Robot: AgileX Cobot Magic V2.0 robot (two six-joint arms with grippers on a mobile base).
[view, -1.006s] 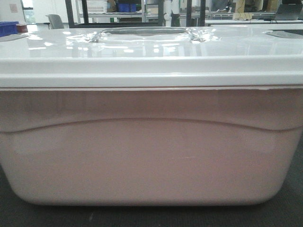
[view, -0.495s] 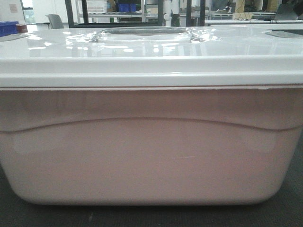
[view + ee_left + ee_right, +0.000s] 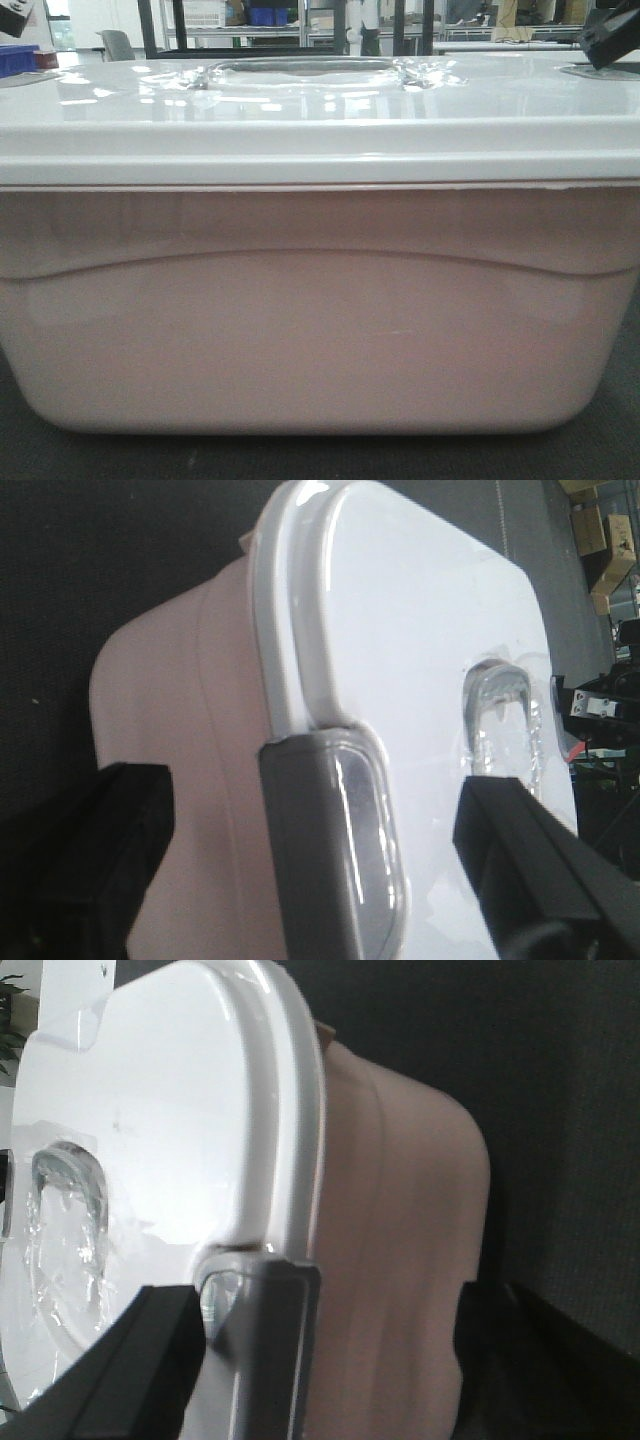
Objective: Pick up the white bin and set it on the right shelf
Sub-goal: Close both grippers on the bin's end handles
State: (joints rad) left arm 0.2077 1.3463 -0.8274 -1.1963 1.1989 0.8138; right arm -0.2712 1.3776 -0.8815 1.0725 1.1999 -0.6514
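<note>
The white bin (image 3: 320,330) fills the front view, a pale pinkish tub with a glossy white lid (image 3: 320,110) and a recessed handle (image 3: 310,70). It stands on a dark grey surface (image 3: 620,440). My left gripper (image 3: 310,880) is open, its black fingers (image 3: 85,860) on either side of the grey latch (image 3: 330,850) at the bin's (image 3: 420,630) left end. My right gripper (image 3: 320,1370) is open, straddling the grey latch (image 3: 265,1350) at the bin's (image 3: 390,1210) right end. The right shelf is out of view.
A blue bin (image 3: 15,58) stands at the far left, and another (image 3: 268,15) sits on racks behind dark uprights (image 3: 150,25). A grey chair (image 3: 115,42) stands at the back left. Cardboard boxes (image 3: 600,540) lie on the floor beyond.
Dark gripper parts have come into the front view's top left and top right corners, above the lid's ends. The bin has not moved.
</note>
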